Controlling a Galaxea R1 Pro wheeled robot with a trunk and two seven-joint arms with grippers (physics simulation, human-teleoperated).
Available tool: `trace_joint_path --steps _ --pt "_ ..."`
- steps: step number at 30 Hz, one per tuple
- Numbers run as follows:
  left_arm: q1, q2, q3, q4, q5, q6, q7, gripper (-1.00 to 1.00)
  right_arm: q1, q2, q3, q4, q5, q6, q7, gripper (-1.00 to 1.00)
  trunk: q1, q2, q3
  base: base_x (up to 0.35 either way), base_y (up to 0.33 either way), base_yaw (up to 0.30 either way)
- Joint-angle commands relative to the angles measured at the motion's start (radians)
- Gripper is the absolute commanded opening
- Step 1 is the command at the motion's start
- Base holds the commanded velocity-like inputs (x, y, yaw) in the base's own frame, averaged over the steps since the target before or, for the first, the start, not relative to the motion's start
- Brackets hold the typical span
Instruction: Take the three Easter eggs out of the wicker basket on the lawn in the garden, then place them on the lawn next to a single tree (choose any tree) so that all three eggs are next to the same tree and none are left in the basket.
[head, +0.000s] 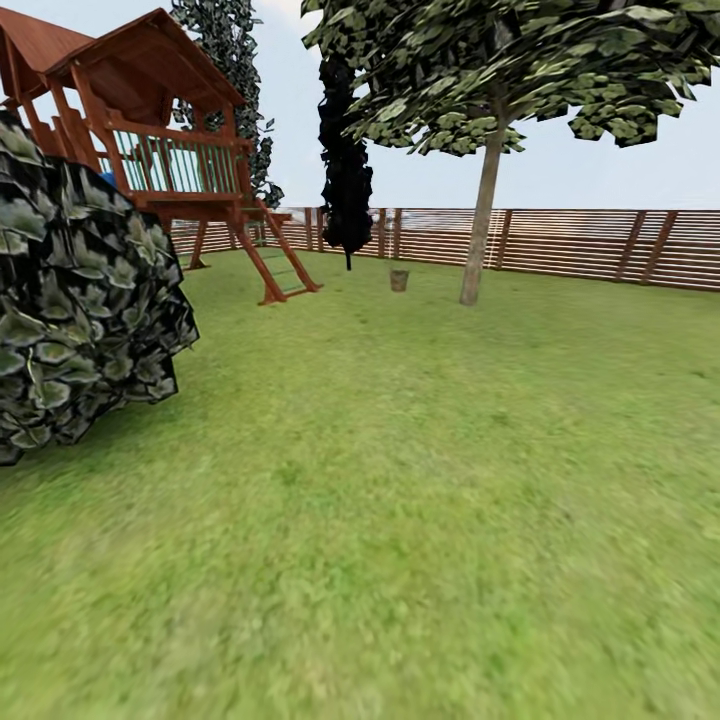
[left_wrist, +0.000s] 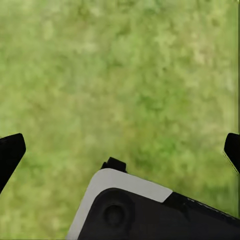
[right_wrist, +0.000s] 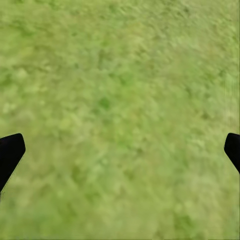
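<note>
Under both wrists: bare lawn (right_wrist: 120, 100), mottled green, nothing lying between the fingertips.
Left gripper (left_wrist: 120, 145): jaws spread wide, dark fingertips (left_wrist: 11, 150) at the two edges of the left wrist view, holding nothing; a grey-and-black part of the robot's own body (left_wrist: 150, 210) sits just below it.
Right gripper (right_wrist: 120, 145): likewise spread wide and empty, one fingertip (right_wrist: 232, 147) at each edge, grass in the gap.
Wicker basket (head: 399, 280): far ahead of both grippers, a small brown bucket shape standing upright on the grass, well out of reach.
Easter eggs: not discernible at this range; whether they lie in the basket cannot be told.
Tree (head: 484, 200): pale bare trunk just beside the basket, on its right in the head view, with a leafy crown above; the nearest candidate for the drop spot.
Further out: a black cypress (head: 346, 170) and a red-brown play tower (head: 170, 150) to the left of the basket, a slatted fence (head: 590, 245) behind, a dark leafy bush (head: 80, 300) close on the left.
Step in hand: probably the drive toward the basket, no grasp yet.
Handling, judged: eggs likely light, hard, smooth and round, so apt to slip or roll; best taken across the widest middle, jaws closing gently, one at a time.
Basket, judged: light and stiff woven twig, easily tipped; reaching in from straight above should avoid knocking it over.
</note>
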Motion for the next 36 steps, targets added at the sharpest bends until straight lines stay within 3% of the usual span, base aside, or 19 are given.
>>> trace_joint_path --steps 1,36 --pt "-0.001 0.0 -0.001 0.0 0.008 -0.002 0.0 1.0 -0.001 0.0 0.0 0.001 -0.005 -0.004 0.002 1.0 0.001 -0.001 -0.002 0.329 0.0 0.0" --pt "-0.001 0.0 -0.002 -0.001 0.008 -0.005 0.0 1.0 -0.001 0.0 0.0 0.001 -0.005 -0.004 0.002 1.0 0.001 -0.001 0.001 0.329 0.0 0.0"
